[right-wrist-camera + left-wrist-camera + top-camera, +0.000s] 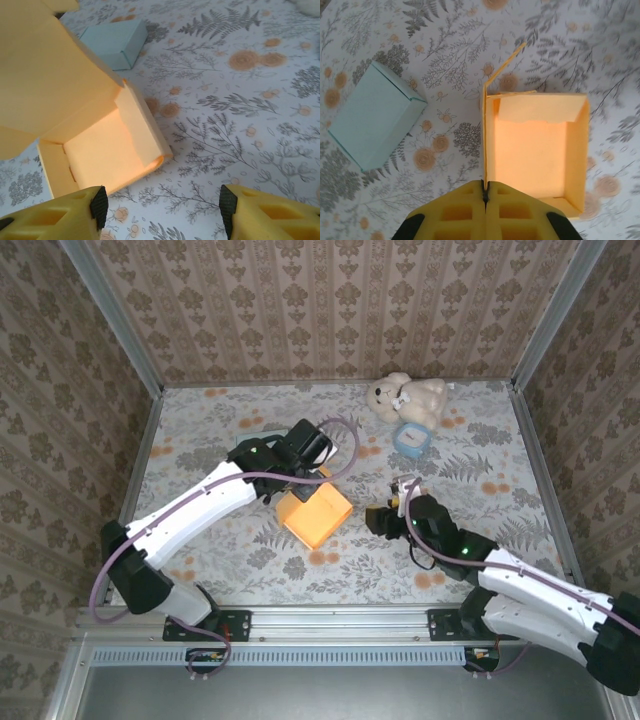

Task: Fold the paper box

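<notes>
The orange paper box [316, 516] lies open at the middle of the table. In the left wrist view the paper box [535, 150] shows its hollow inside, and its tall side flap [485, 135] stands edge-on. My left gripper [485, 187] is shut on that flap's lower edge, reaching the box from its far side [318, 477]. My right gripper [386, 515] hovers just right of the box, open [162, 205], nothing between its fingers. From there the box [100, 150] sits to the left with its big lid panel [45, 75] raised.
A light blue closed box [375, 117] lies beside the orange one, partly under my left arm [262, 428]. A teddy bear [405, 398] and a small blue item [411, 438] sit at the back right. Patterned walls enclose the table.
</notes>
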You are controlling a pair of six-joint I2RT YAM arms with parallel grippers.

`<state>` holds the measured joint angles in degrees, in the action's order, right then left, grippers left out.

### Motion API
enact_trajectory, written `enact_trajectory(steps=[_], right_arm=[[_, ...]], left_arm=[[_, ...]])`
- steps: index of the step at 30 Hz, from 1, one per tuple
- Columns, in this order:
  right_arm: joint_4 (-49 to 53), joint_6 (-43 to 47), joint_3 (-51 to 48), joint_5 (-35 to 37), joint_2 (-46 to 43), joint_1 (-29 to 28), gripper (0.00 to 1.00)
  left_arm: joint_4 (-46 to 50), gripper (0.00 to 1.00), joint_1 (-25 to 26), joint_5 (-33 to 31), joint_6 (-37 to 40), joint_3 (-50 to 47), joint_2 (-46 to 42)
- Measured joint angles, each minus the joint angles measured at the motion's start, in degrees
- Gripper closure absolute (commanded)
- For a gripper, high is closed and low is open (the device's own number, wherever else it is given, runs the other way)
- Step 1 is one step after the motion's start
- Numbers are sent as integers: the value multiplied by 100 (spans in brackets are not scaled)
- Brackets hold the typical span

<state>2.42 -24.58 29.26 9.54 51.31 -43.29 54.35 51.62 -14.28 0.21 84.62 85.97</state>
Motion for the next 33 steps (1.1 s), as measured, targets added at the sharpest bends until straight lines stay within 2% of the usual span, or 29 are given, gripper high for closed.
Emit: enact_trajectory(steps=[4, 12, 14, 17, 19, 22, 25, 29, 33], right_arm=[[87, 85, 256, -470, 339, 208, 40], [-96, 63, 234, -1399, 1047, 743, 44], [-216, 37, 186, -1502, 1217, 772, 45], [-380, -28, 107, -1602, 1429, 804, 46], [-466, -72, 87, -1624, 1547, 831, 46], [-619, -101, 83, -1657, 1722, 885, 47], [-782, -109, 33, -1753, 1851, 973, 49], [-990, -109, -17, -1906, 2048, 1110, 52], [-1196, -105, -17, -2105, 2358, 1165, 55]], left_arm=[[-33, 99, -101, 203, 619, 0, 50], [-778, 87, -107, 621, 1464, -634, -151], [-944, 78, -116, 673, 1585, -719, -151], [-1207, 59, -133, 612, 1617, -732, -153], [-1384, 56, -142, 422, 1427, -732, -177], [-1567, 55, -142, -168, 745, -774, -385], [-1698, 54, -142, -769, -671, -1325, -1261], [-2186, 55, -96, -874, -2594, -3220, -3390], [-2658, 55, 118, -660, -3869, -5073, -4920]])
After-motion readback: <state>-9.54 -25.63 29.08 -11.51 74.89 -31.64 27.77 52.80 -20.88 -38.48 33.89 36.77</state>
